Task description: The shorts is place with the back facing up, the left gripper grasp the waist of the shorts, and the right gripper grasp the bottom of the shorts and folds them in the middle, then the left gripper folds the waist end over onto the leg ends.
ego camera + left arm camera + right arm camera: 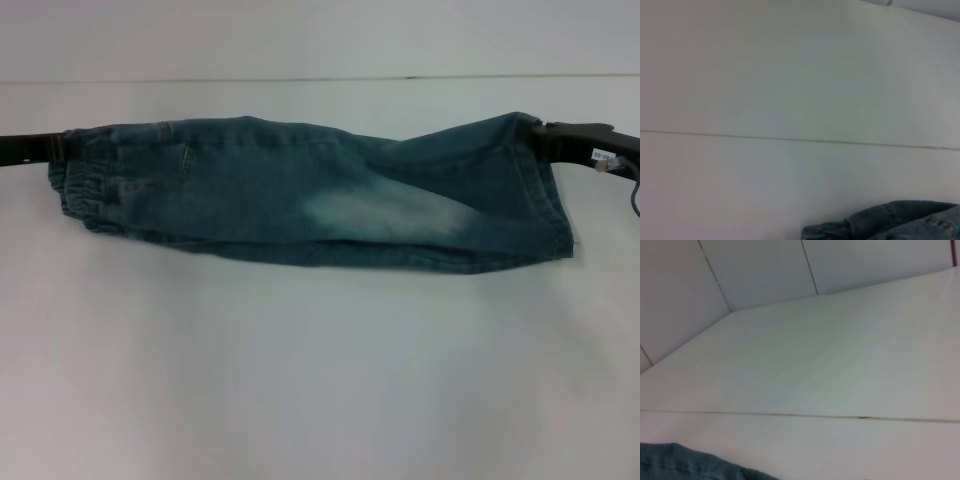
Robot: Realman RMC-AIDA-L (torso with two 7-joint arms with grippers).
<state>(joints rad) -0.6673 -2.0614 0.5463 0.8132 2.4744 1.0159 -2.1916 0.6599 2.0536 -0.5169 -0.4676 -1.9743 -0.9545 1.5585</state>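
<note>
The light is even and soft, a little dim, with a cool tint over the white worktop (320,380). Under the shorts (320,195) lies only a thin, weak shadow. There is no glare. All three views are slightly blurred; in both wrist views the denim close to each hand is out of focus.

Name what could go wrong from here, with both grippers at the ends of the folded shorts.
1. The left gripper and right gripper each meet only a far corner of the shorts; the denim could slip out.
2. The near edge droops and the hem end hangs loose, so layers may shift apart and the fold land crooked on the table.
</note>
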